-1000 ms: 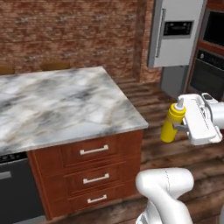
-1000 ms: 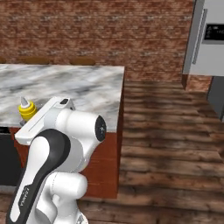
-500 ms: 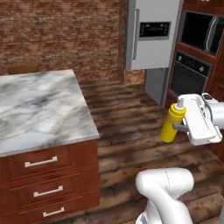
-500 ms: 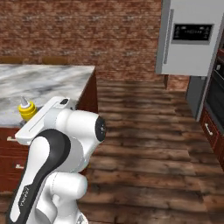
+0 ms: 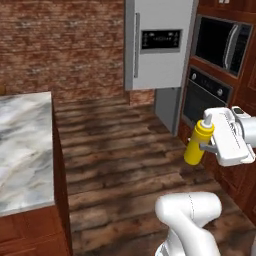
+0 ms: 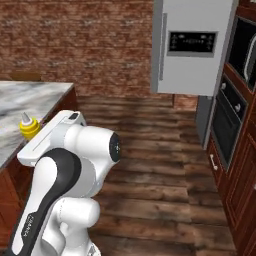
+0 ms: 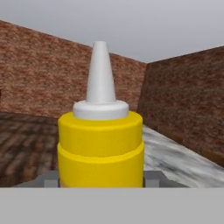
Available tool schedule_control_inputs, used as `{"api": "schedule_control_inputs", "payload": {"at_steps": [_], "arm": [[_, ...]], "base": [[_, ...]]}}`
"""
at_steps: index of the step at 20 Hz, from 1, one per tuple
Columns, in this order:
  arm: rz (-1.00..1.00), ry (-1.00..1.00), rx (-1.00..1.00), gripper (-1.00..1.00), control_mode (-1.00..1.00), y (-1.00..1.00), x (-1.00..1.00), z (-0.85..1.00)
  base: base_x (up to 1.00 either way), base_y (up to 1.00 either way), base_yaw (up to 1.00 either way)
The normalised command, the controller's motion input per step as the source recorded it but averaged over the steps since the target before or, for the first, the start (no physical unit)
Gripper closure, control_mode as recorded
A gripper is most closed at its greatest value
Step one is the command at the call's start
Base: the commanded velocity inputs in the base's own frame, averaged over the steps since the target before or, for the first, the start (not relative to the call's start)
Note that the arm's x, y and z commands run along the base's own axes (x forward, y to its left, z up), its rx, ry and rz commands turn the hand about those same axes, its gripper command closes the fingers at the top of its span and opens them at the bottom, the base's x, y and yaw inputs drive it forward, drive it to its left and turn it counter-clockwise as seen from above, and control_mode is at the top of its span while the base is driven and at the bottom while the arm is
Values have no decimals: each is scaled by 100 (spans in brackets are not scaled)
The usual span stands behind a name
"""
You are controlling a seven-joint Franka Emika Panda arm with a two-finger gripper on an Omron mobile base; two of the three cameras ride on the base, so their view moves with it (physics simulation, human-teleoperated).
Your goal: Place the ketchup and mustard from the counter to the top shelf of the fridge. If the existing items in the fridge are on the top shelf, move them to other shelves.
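A brick wall (image 5: pixel 60 45) backed the plank floor (image 5: pixel 115 150); a marble island (image 5: pixel 22 145) (dark wood base) stood left.

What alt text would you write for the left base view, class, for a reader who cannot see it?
The gripper holds a yellow mustard bottle upright above a wooden floor. A closed steel fridge stands ahead, a wall oven to its right and a marble counter at left.

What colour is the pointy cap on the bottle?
White, on the yellow mustard bottle; the hand view shows it best.
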Motion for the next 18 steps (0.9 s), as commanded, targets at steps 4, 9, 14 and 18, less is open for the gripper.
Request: {"api": "schedule_control_inputs", "payload": {"at_steps": [4,9,14,18], "arm": [[0,0,0,100,100,0,0,0],[0,0,0,100,100,0,0,0],[0,0,0,100,100,0,0,0],[0,0,0,100,100,0,0,0]], "base": [[100,-48,2],[100,1,2],[100,17,1],[100,8,1]]}}
